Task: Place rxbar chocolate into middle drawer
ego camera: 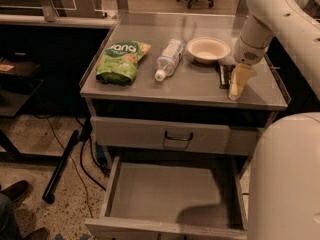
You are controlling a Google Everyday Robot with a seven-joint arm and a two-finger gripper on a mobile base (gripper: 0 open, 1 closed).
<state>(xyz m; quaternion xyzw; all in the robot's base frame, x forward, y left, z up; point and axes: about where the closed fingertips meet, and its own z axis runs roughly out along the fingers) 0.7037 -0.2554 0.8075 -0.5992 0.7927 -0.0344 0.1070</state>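
The rxbar chocolate (pixel 223 77), a flat black bar, lies on the cabinet top at the right, just in front of the white bowl (pixel 208 49). My gripper (pixel 236 84) points down onto the cabinet top right beside the bar, on its right, and hides part of it. The middle drawer (pixel 170 196) is pulled out below, a wide shallow grey tray with a bare floor. My arm's shadow falls on its right part.
A green snack bag (pixel 122 60) and a clear plastic bottle (pixel 169 59) lie on the grey cabinet top (pixel 195 86). A shut drawer front with a black handle (pixel 178 136) sits above the open drawer. Cables and a black stand leg (pixel 62 164) are on the floor at the left.
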